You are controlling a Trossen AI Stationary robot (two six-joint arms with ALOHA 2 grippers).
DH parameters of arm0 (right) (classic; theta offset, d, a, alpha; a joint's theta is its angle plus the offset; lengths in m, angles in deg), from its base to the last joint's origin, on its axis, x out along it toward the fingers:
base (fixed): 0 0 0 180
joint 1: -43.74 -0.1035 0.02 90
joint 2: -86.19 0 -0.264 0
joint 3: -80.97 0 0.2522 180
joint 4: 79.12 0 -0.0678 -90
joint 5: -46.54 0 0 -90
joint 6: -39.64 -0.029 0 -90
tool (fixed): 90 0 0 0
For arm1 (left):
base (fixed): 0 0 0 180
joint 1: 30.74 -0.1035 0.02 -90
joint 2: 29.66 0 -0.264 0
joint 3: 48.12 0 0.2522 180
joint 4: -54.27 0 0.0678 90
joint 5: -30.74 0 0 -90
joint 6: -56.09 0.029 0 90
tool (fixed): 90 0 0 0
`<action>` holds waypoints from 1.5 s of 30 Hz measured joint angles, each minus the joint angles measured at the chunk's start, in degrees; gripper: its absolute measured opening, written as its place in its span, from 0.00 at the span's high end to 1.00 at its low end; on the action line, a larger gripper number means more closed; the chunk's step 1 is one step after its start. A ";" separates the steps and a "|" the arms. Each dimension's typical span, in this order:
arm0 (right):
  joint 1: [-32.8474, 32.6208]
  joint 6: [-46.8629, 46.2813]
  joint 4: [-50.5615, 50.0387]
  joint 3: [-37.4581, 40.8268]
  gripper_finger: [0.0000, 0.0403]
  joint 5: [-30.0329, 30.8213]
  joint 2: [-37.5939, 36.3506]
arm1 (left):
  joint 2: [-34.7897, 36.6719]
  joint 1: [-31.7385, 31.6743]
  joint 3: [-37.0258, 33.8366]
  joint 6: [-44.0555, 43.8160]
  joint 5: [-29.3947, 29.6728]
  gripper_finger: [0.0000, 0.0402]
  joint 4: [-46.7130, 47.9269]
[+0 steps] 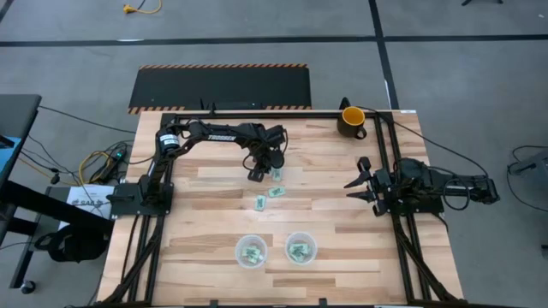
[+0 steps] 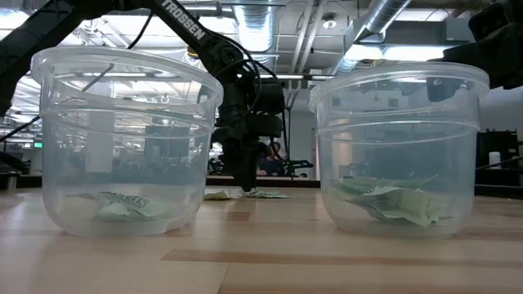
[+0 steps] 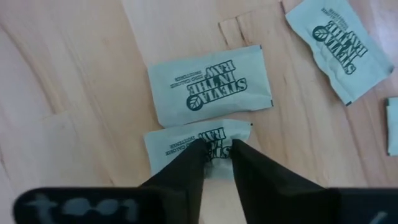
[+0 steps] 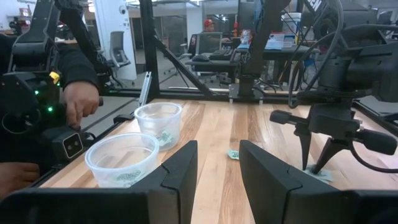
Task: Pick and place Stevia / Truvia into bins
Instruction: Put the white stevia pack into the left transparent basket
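Several Stevia packets lie mid-desk; our left tool pinches one packet. We lift straight up, then carry it to the bins. Right tool waits, spread.

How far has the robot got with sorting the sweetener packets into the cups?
Done: both clear cups already hold packets. In hand: the left gripper is pinching a Stevia packet on the table. Left: three loose packets nearby. The right gripper waits open.
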State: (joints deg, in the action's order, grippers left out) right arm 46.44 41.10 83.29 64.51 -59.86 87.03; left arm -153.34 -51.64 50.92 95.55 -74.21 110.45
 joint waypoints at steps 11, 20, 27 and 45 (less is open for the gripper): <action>0.00 0.00 0.00 0.00 0.72 0.00 0.00 | -0.09 0.02 -0.09 -0.03 -2.67 0.93 0.30; 0.00 0.00 0.02 0.00 0.72 -0.02 0.00 | -0.11 0.02 -0.11 -0.04 -2.82 0.92 0.28; 0.01 0.00 0.02 0.02 0.72 -0.02 -0.01 | 2.24 0.16 -0.57 -0.36 -4.90 0.93 1.72; 0.02 0.00 0.01 0.01 0.72 -0.02 -0.02 | 16.03 1.38 -0.50 -3.31 -3.79 0.93 9.35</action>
State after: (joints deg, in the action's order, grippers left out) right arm 46.46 41.10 83.30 64.52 -59.88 87.01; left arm -137.31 -50.26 50.41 92.24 -78.01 119.80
